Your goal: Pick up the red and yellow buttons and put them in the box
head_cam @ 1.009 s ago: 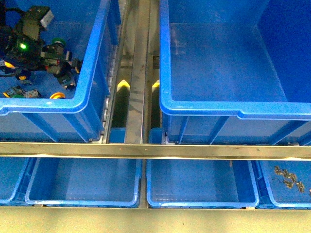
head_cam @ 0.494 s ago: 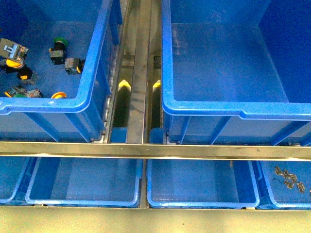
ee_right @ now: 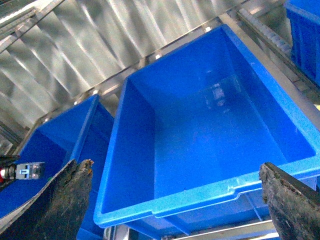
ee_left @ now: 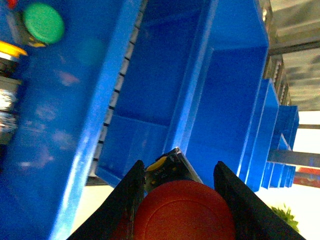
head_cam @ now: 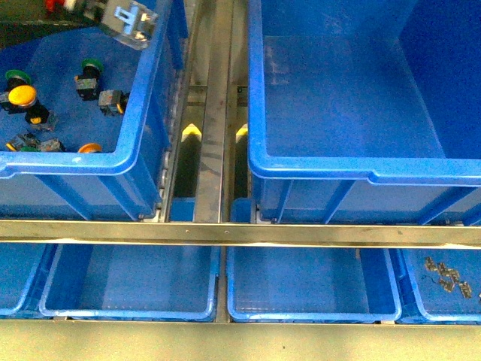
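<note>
My left gripper (ee_left: 181, 200) is shut on the red button (ee_left: 182, 212), whose wide red cap fills the space between both black fingers. In the front view the button's silver body (head_cam: 130, 20) shows, with a bit of its red cap, at the top edge above the left bin's (head_cam: 139, 113) right wall. The yellow button (head_cam: 22, 95) lies on that bin's floor at the far left. The box (head_cam: 361, 170), the large deep bin on the right, is empty. My right gripper (ee_right: 177, 200) hangs open above the box (ee_right: 210, 125), nothing between its fingers.
Green-capped buttons (head_cam: 91, 66) and small orange-capped ones (head_cam: 89, 148) lie near the yellow one. A metal track (head_cam: 213, 113) runs between the two big bins. Shallow blue trays (head_cam: 128, 282) sit below the front rail, and the far right tray holds small metal parts (head_cam: 447, 277).
The left arm, down among the buttons a second ago, has lifted out of the left bin with the red button and moved right toward that bin's right wall.
</note>
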